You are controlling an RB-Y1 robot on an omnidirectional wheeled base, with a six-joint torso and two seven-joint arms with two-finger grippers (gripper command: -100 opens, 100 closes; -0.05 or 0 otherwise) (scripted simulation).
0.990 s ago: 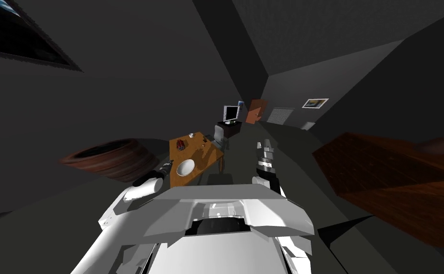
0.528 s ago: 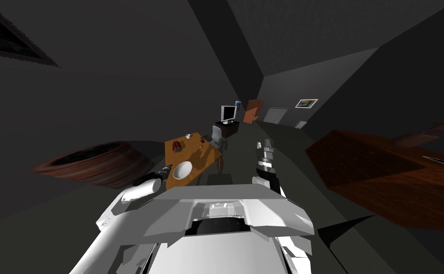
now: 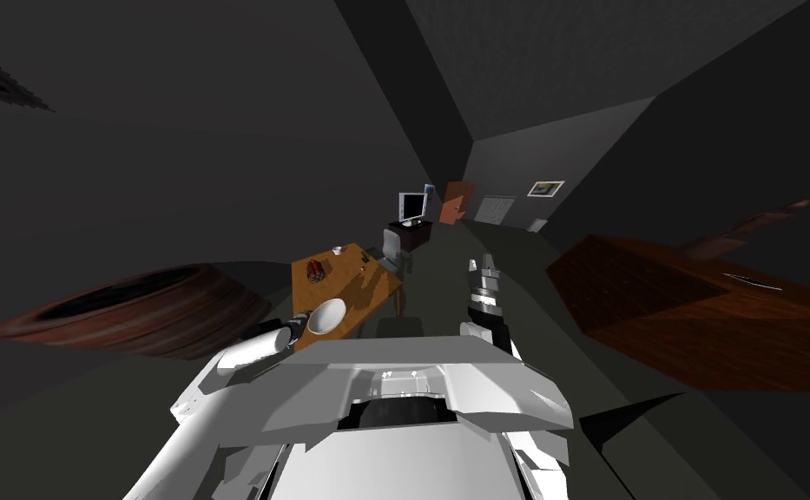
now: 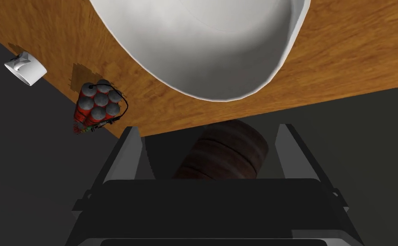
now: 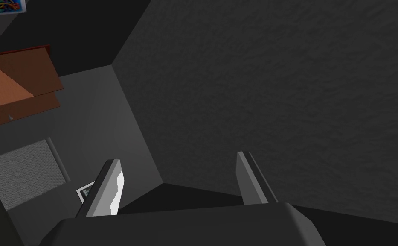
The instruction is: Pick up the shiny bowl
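Observation:
A plain white bowl (image 3: 327,315) sits on the near end of a small wooden table (image 3: 355,291). In the left wrist view the bowl (image 4: 202,42) is large and close, just beyond the tips of my left gripper (image 4: 208,134), which is open with nothing between its fingers. In the head view my left gripper (image 3: 300,323) is at the table's near edge, right beside the bowl. My right gripper (image 3: 479,263) is raised in front of me, off to the right of the table, and in its wrist view the right gripper (image 5: 178,164) is open and empty.
A red bundle of cans (image 4: 96,104) and a small white object (image 4: 24,71) lie farther along the table. A round dark wooden piece (image 3: 134,308) stands left of the table, a dark wooden cabinet (image 3: 698,304) to the right. A chair (image 3: 394,246) and a monitor (image 3: 412,207) lie beyond.
My view has shifted so the table and bowl sit further left and closer. My left gripper has come up to the bowl at the table's edge. The right arm has kept its pose.

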